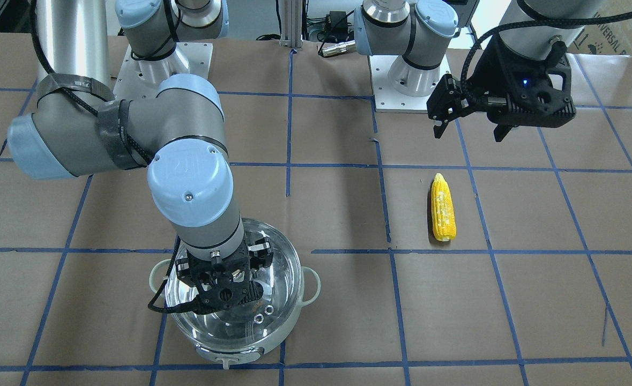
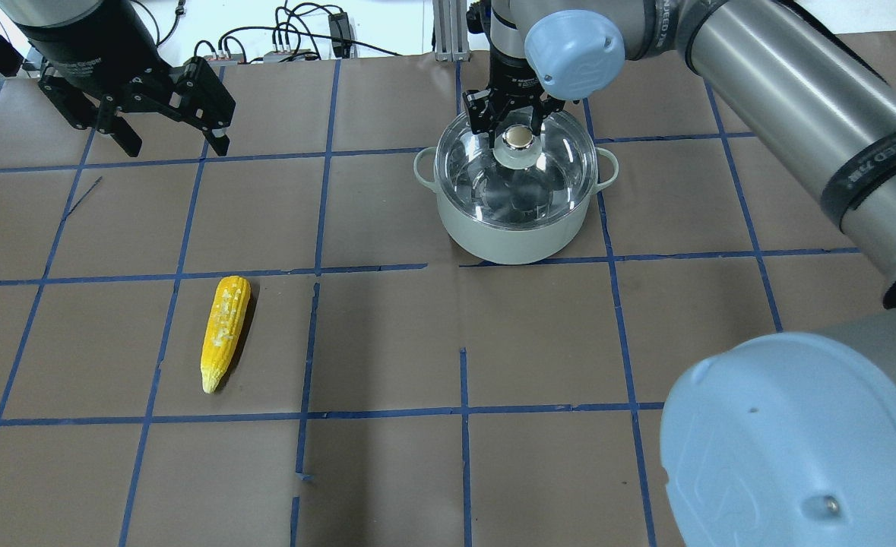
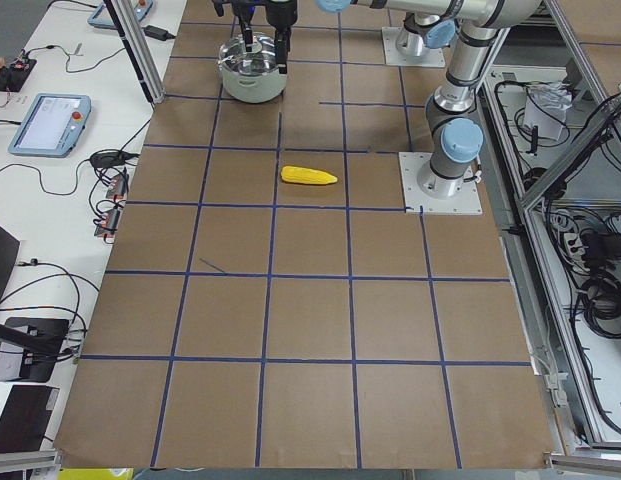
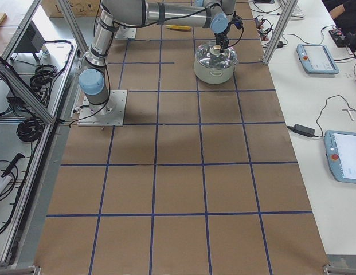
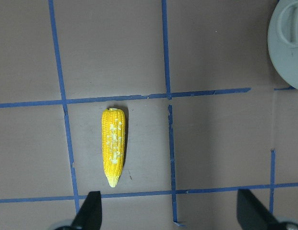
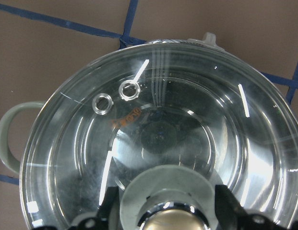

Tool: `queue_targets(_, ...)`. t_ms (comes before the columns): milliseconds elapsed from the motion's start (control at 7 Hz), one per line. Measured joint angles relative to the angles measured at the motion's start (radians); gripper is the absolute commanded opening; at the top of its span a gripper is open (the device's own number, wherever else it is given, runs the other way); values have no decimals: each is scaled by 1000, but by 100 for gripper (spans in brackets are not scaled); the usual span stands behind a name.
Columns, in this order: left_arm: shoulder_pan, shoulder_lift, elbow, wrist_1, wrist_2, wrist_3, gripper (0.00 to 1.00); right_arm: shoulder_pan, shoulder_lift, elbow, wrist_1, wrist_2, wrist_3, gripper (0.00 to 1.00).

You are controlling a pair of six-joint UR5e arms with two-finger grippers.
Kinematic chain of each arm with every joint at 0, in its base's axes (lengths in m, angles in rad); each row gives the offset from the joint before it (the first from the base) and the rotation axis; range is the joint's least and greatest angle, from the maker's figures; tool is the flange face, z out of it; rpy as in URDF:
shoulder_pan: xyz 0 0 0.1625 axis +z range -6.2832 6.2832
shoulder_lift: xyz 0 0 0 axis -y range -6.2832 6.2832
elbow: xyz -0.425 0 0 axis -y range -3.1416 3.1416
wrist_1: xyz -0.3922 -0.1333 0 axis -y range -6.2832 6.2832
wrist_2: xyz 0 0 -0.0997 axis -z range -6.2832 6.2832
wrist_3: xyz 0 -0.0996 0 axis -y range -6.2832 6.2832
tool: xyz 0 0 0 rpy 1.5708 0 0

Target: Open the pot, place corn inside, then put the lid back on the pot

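The pale mint pot (image 2: 516, 243) stands on the table with the clear glass lid (image 2: 561, 163) sitting on it. My right gripper (image 2: 518, 125) comes down over the lid's centre, its fingers closing around the pale knob (image 6: 163, 201). The pot (image 1: 289, 316) and lid (image 1: 273, 268) show under that gripper (image 1: 224, 279) in the front view. The yellow corn (image 2: 225, 330) lies flat on the table, far from the pot. My left gripper (image 2: 166, 144) hangs open and empty above the table, beyond the corn (image 1: 443, 209). Its wrist view shows the corn (image 5: 113, 146) below.
The table is brown paper with a grid of blue tape lines (image 2: 463, 410). The two arm bases (image 1: 409, 80) stand at the robot's edge. Tablets and cables lie on the side benches (image 3: 50, 110). The pot's edge (image 5: 288, 52) shows in the left wrist view.
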Motion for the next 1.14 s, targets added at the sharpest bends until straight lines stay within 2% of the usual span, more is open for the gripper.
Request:
queue_targets(143,0,0,0,0,0,0,100,-2,0,2,2,0,-9,67)
queue_targets(286,0,-1,0,0,0,0,100,-4,-1,3,3,-1,-14,59)
queue_targets(857,0,2,0,0,0,1,100,-7,-1,-4,24,0,-17,40)
queue_targets(1143,0,-2,8,-3,0,1,100,-9,-1,-9,28,-1,-17,39)
